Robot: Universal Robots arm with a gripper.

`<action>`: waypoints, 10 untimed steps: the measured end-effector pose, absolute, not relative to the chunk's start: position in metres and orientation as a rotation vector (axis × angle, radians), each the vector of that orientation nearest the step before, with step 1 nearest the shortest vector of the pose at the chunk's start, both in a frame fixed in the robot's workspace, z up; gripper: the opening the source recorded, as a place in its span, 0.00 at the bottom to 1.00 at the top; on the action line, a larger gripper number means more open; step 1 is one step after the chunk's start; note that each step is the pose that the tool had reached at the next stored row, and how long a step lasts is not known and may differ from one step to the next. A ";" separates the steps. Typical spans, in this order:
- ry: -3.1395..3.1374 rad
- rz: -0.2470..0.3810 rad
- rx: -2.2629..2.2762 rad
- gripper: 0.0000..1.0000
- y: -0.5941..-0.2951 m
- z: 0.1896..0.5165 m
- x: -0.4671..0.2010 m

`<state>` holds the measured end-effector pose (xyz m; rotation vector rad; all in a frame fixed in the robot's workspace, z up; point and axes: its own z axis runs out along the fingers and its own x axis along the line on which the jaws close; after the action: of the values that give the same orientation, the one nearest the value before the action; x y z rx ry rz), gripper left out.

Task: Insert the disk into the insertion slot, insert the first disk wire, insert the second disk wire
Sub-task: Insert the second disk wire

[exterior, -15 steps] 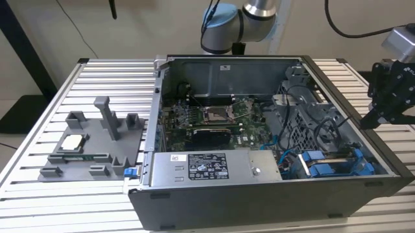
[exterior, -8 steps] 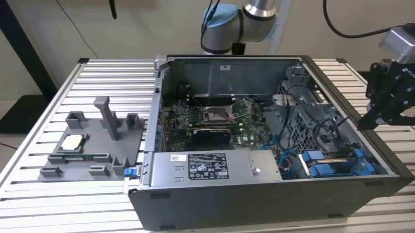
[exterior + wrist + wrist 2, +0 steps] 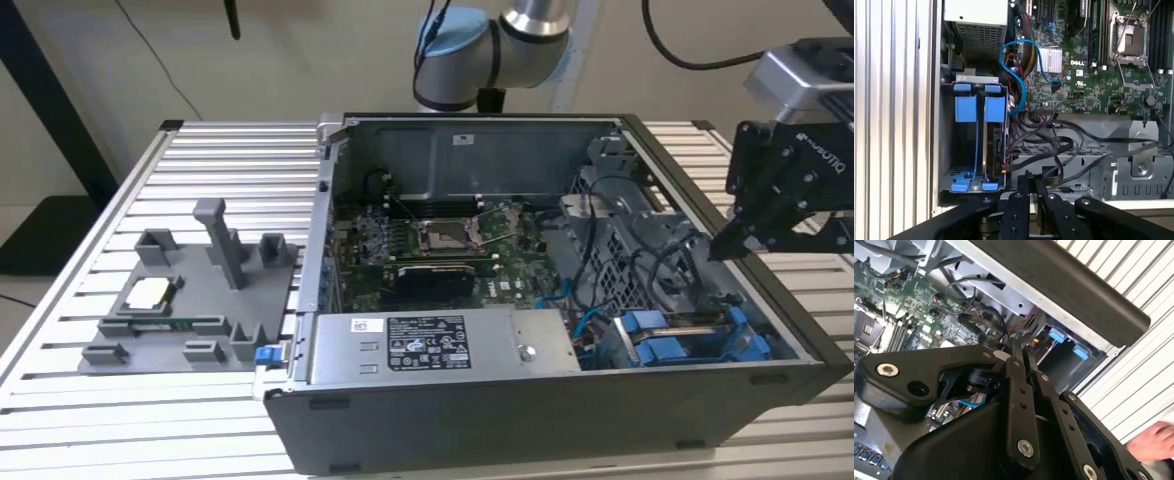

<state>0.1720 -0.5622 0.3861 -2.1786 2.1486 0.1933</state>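
The disk [image 3: 990,150] stands on edge inside the drive bay of the open computer case [image 3: 534,420], its blue carrier [image 3: 994,107] showing at the bay's mouth. The exterior view has this blue carrier [image 3: 681,340] in the case's near corner on that view's right. Black wires [image 3: 1054,150] loop loose just beside the disk's connector edge, and a blue wire [image 3: 1015,75] curves from the bay to the motherboard. My gripper [image 3: 1032,181] hovers outside the case wall near the bay, nearly shut, most likely with something thin between its fingers. It is the black gripper [image 3: 731,240] at the exterior view's right, and the second wrist view has the gripper [image 3: 1021,350] above the case rim.
A grey fixture plate [image 3: 187,300] with small parts lies on the slatted table [image 3: 80,400] at the exterior view's left. The power supply [image 3: 427,345] and motherboard [image 3: 441,240] sit in the case. A person's hand [image 3: 1154,440] rests on the table near the case.
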 end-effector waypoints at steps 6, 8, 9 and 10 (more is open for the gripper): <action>2.147 0.200 -2.169 0.16 -0.562 0.386 0.151; 2.145 0.196 -2.167 0.16 -0.562 0.386 0.145; 2.144 0.193 -2.166 0.16 -0.563 0.385 0.144; 2.142 0.191 -2.166 0.16 -0.563 0.385 0.143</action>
<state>0.1427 -0.5631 0.3846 -2.1656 2.1424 0.1906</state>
